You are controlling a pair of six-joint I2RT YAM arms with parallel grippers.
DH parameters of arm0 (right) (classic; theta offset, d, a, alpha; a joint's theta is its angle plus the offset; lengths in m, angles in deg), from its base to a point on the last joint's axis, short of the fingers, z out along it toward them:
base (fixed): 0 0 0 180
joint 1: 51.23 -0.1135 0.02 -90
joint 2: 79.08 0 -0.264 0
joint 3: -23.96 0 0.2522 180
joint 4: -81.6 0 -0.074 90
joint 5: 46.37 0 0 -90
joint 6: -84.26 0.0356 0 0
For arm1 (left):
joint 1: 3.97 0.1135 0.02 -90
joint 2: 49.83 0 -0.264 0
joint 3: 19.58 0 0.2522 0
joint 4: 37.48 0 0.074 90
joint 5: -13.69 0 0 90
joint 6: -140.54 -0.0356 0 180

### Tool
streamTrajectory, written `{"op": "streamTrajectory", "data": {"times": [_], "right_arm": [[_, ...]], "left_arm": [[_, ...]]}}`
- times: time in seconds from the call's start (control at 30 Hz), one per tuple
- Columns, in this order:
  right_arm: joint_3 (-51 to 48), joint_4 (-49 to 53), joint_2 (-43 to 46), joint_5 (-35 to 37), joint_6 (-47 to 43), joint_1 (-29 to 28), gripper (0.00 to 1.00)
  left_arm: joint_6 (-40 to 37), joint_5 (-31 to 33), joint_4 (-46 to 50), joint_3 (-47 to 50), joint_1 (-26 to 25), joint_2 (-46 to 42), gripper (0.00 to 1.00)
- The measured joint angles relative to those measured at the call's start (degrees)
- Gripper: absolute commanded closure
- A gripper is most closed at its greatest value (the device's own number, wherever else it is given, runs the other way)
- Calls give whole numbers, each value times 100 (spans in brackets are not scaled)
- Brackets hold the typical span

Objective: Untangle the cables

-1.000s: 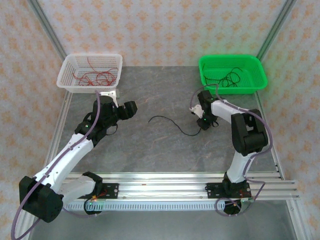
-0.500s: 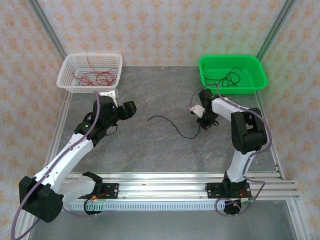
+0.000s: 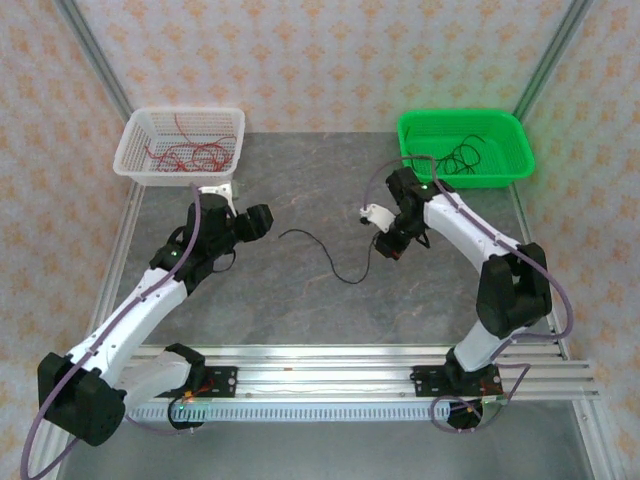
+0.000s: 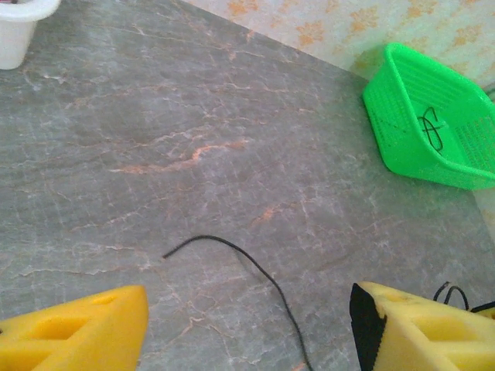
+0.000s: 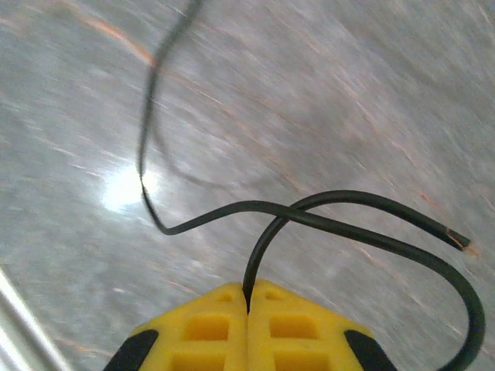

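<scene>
White basket: beyond the left gripper and off to its left. Loose red cables lie inside it, and nothing about it has changed over the last second.

Left gripper: the yellow fingers are spread wide apart with nothing between them. It is held over the table in the same spot as a second ago.

Black cable: a single strand lies on the table between the two grippers. Its free end trails just ahead of the left gripper's open fingers, and its other end is pinched at the right gripper. Over the last second the whole strand has been dragged leftward, so the free end is now nearer the left gripper.

Right gripper: the fingers are pressed together on the black cable, with a short looped stub and a bare copper tip left past the pinch. It has been shifted left and its arm unfolded, so it is farther from the green basket behind it.

Green basket: behind the right gripper and to its right, with several black cables already in it.

Meaning: the strand is judged to be free of any snarl and securely held. Since the colours appear sorted by basket, a carry back to the green basket is probably what remains once the left gripper has taken hold of the cable too. The leftward drag has lengthened that trip, and the trailing end could snag on the way.
</scene>
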Motion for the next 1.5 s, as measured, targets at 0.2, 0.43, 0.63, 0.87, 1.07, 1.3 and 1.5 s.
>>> {"op": "streamTrajectory", "data": {"times": [0.2, 0.43, 0.63, 0.87, 1.07, 1.3, 1.5], "right_arm": [[354, 55, 579, -793, 269, -179, 100], [-142, -643, 1434, -1080, 1051, -168, 100], [-643, -1268, 2026, -1443, 1692, -168, 100], [-686, -1587, 2400, -1567, 1963, -168, 100], [-953, -1602, 2476, -1722, 1937, -168, 100], [-1185, -1458, 2837, -2173, 1582, -168, 100], [-1357, -1606, 3228, -2673, 1541, -168, 100]], "left_arm": [[-332, -52, 31, -79, -955, -72, 30], [-881, 118, -393, -98, -2710, -20, 28], [-1532, 704, -852, -160, -3685, 614, 24], [-1930, 2109, -1047, -337, -3742, 1504, 25], [-2131, 2688, -1419, -553, -3462, 1816, 31], [-2369, 2793, -1759, -918, -2503, 2232, 33], [-2566, 2514, -1945, -1276, -2122, 2625, 33]]}}
